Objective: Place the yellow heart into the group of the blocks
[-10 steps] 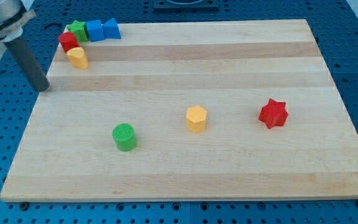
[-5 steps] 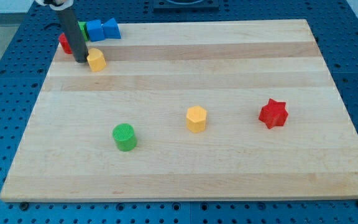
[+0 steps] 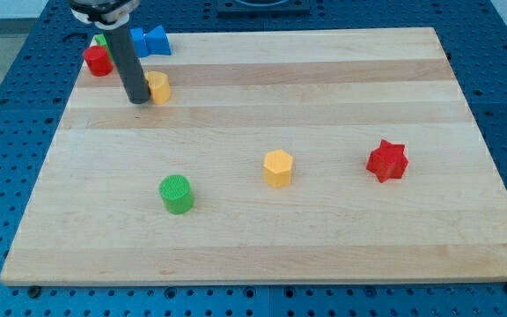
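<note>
The yellow heart (image 3: 157,87) lies on the wooden board (image 3: 324,79) near the view's upper left. My tip (image 3: 136,100) is right against its left side. The group sits at the board's top left corner: a red block (image 3: 97,61), a green block (image 3: 102,40) mostly hidden behind my rod, a blue cube (image 3: 136,40) and a blue block (image 3: 157,40). The heart is apart from the group, below and to the right of it.
A green cylinder (image 3: 176,194) stands at the lower left of the board's middle. A yellow hexagonal block (image 3: 278,167) is near the centre. A red star (image 3: 386,160) is to the right. Blue perforated table surrounds the board.
My tip came in from the board's left edge, passed between the red block and the heart, and pushed the yellow heart to the right and slightly down, away from the group.
</note>
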Controlling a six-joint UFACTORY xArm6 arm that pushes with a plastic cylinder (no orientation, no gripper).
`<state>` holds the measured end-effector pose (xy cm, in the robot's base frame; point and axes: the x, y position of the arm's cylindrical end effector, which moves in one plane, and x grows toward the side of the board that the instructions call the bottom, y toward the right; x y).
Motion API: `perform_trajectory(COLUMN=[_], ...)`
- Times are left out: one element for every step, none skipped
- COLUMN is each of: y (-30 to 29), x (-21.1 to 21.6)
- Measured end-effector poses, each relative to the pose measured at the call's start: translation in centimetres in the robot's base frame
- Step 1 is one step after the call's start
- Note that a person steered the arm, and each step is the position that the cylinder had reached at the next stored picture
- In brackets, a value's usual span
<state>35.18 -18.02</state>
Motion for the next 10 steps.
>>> perform_trajectory(y=[2.0,2.9,2.9,1.7,0.1,0.9,3.6,6.1,7.5,5.0], x=[1.3,1.8,1.7,0.1,-2.9,-3.0,-1.4,-0.3,-0.2,-1.7])
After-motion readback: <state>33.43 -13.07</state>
